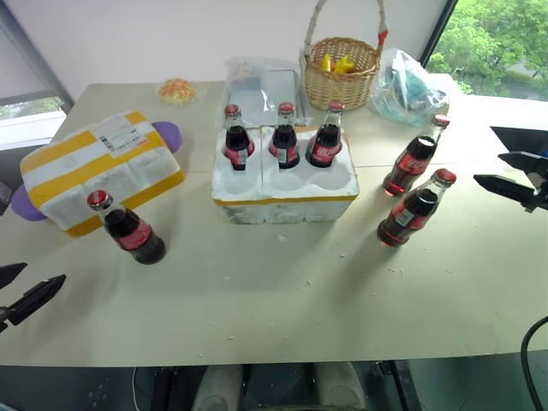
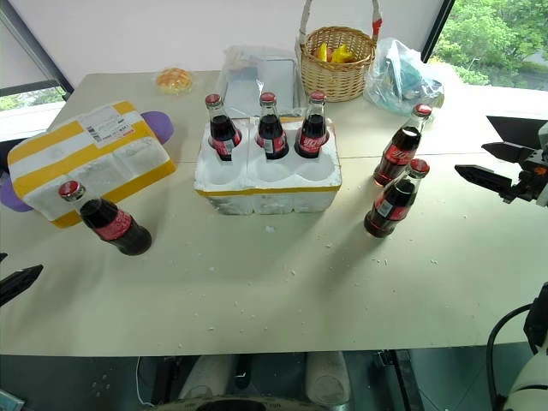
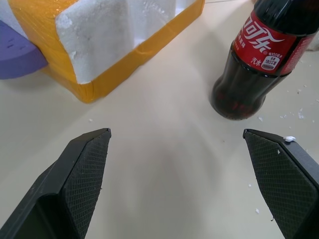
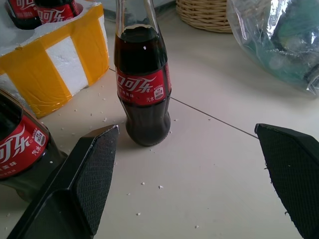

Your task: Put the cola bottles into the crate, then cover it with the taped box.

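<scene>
Standing: three cola bottles [image 1: 284,137] in crate [image 1: 285,199], three outside; both grippers' jaws wide.

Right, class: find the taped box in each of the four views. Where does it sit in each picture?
Left eye view: taped box at the left of the table.
Right eye view: far left of the table.
Left wrist view: its corner, beyond the open left gripper.
Right wrist view: the taped foam there is the crate.
Shared landmark: the lone cola bottle beside the box.
</scene>
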